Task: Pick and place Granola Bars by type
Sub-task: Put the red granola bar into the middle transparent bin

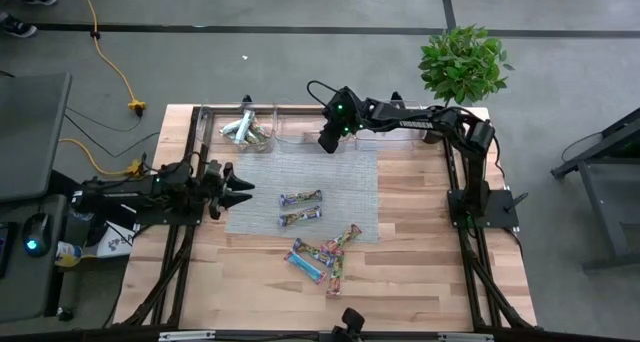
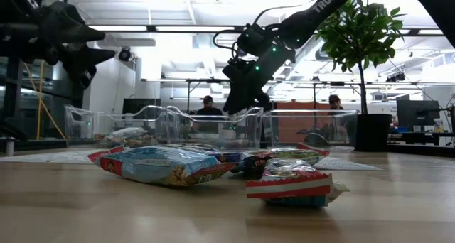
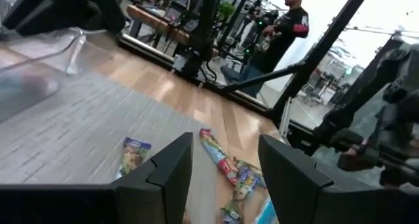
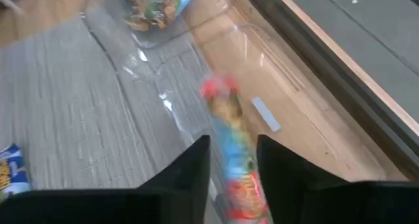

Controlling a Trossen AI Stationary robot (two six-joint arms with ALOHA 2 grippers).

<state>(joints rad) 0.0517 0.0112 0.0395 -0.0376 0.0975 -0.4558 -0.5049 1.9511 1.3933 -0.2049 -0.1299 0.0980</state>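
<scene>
Several granola bars (image 1: 301, 198) lie flat on a grey mat (image 1: 350, 177), with a loose cluster (image 1: 325, 254) toward the near edge. In the low view they lie in front (image 2: 163, 165). Silver-green bars (image 1: 245, 130) rest in the leftmost clear bin. My right gripper (image 1: 329, 139) (image 4: 234, 168) hovers above the row of clear bins (image 2: 213, 126) at the far edge and is opening to let go of a blue-and-red bar (image 4: 230, 135). My left gripper (image 1: 238, 187) (image 3: 226, 175) is open and hovers over the mat's left edge, left of the bars. My right gripper is releasing the blue-and-red bar, from above and pointing down. The bar is loose and drops below the fingers, its red end (image 4: 216, 88) over a clear bin's floor.
A potted plant (image 1: 462, 62) stands at the table's far right corner. Metal frame rails (image 1: 185, 242) run along both sides of the table. People (image 2: 207, 104) are in the room beyond, one (image 3: 288, 21) showing in the left wrist view. Bare wood (image 1: 420, 252) lies right of the mat.
</scene>
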